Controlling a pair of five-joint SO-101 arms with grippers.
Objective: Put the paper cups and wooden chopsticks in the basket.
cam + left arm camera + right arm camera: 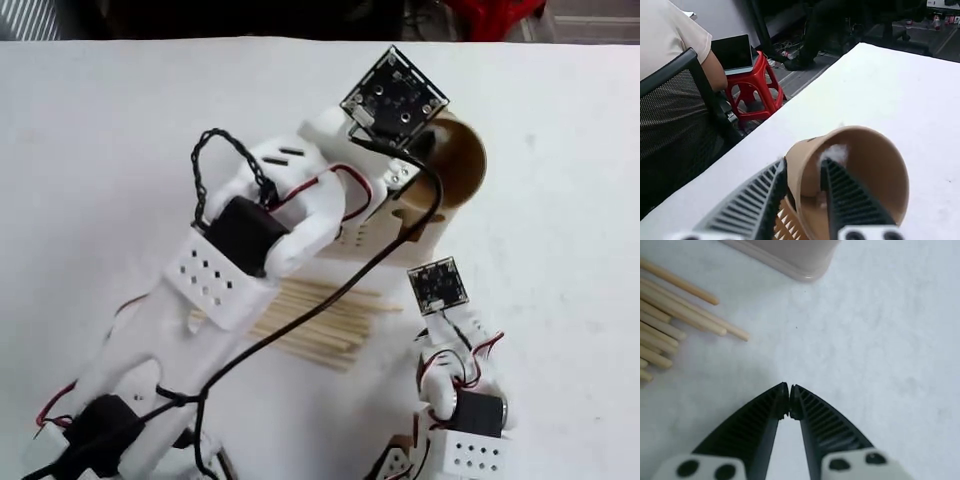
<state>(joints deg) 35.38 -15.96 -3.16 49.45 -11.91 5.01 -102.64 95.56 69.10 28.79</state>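
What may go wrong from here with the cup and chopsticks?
The left gripper pinches only one wall of the tilted paper cup, so it may slip or crumple. The cup hangs near the edge of the basket; released here, it might roll onto the table. The chopsticks lie loose, so the shut right gripper may scatter them.

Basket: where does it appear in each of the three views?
High view: the basket near the centre, partly under the left arm, beside the paper cup.
Left wrist view: its slatted wall, right beside the paper cup.
Right wrist view: its corner, beyond the chopsticks.
Shared landmark: the white table.
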